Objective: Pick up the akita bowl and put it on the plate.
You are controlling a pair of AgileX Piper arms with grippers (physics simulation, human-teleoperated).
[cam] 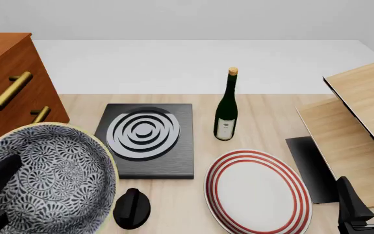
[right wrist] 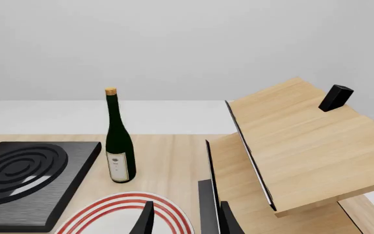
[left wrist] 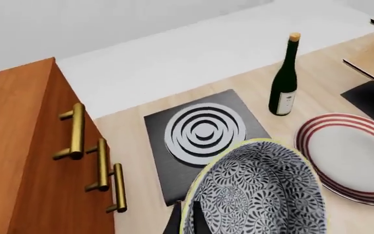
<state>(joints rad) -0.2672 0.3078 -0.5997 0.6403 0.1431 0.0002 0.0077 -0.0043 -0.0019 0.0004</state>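
Here we hold the akita bowl (cam: 47, 178) clamped in our left hand (left wrist: 185, 219), left of the plate (cam: 257, 191); the black stove and its knob lie between.

Look past the work area and you see a plain pale grey wall (cam: 187, 19) filling the top of the front view, lit evenly with soft shadows. Below it a white counter strip (cam: 194, 66) runs across the frame, meeting the light wooden table (cam: 265, 117) at mid-height. At the upper left stands a reddish-brown wooden cabinet (cam: 5, 73) with brass bar handles (cam: 8, 90) — at the right edge, a tilted light-wood shelf unit (cam: 362, 112) rises in stacked boards.
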